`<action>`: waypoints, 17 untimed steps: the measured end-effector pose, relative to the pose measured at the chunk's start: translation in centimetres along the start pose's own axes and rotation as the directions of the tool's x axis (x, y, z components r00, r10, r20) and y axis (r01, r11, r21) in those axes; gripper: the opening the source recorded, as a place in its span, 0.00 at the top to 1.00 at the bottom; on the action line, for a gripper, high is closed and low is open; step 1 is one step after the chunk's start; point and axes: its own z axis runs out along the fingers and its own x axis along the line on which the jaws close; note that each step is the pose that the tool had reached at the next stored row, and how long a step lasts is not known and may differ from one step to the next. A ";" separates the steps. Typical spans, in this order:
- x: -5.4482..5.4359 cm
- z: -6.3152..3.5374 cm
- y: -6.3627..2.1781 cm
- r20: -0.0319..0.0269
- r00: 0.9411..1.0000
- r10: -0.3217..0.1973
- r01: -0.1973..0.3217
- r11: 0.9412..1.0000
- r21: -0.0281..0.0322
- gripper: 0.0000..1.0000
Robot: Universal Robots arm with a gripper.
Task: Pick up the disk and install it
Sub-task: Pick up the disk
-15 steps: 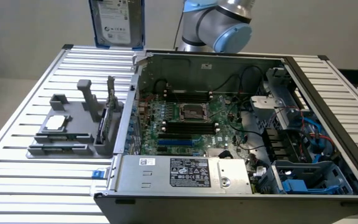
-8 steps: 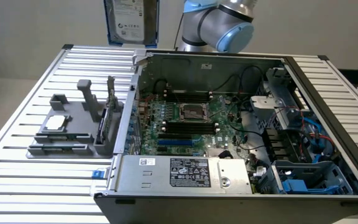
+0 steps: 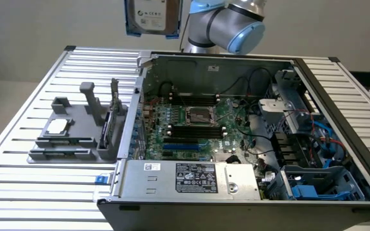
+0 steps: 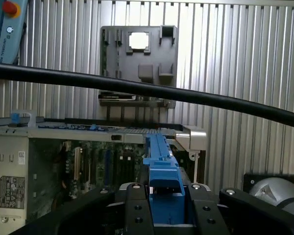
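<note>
Clearance is the concern at this stage: the disk (image 3: 150,17) hangs high in the air, above the far wall of the open computer case (image 3: 140,96) and towards the exterior view's left, label facing the camera. In the wrist view the gripper (image 4: 164,198) is clenched on it, black fingers (image 4: 137,205) pressing either side of the blue frame (image 4: 159,156), which runs edge-on away from the camera. The carry looks best done slowly and level, I judge, with the drive kept square in the jaws, since the hold is on thin plastic that could flex or slip. Inside the case lie the motherboard (image 3: 198,120), loose black wiring and a long silver power-supply box (image 3: 191,179) along the near edge. A bay with blue plastic parts (image 3: 313,190) sits at the near corner on the exterior view's right, in front of cables (image 3: 329,142) that could snag a corner of the drive. Beside the case on the slatted table (image 3: 18,192) stands a grey fixture (image 3: 69,139) holding a small square chip (image 3: 58,126). A thick black hose (image 4: 137,88) crosses the wrist view in front of it all and hides part of the ground below.
</note>
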 end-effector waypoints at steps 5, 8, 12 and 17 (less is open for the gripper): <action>0.7 -0.17 -2.22 0.000 1.000 0.000 0.000 1.000 0.000 0.67; 1.1 -0.25 -3.56 0.000 1.000 0.000 0.000 1.000 -0.001 0.67; 1.8 -0.33 -5.37 0.001 1.000 0.000 0.000 1.000 0.000 0.67; 2.7 -0.43 -7.58 0.000 1.000 0.000 0.000 1.000 0.000 0.67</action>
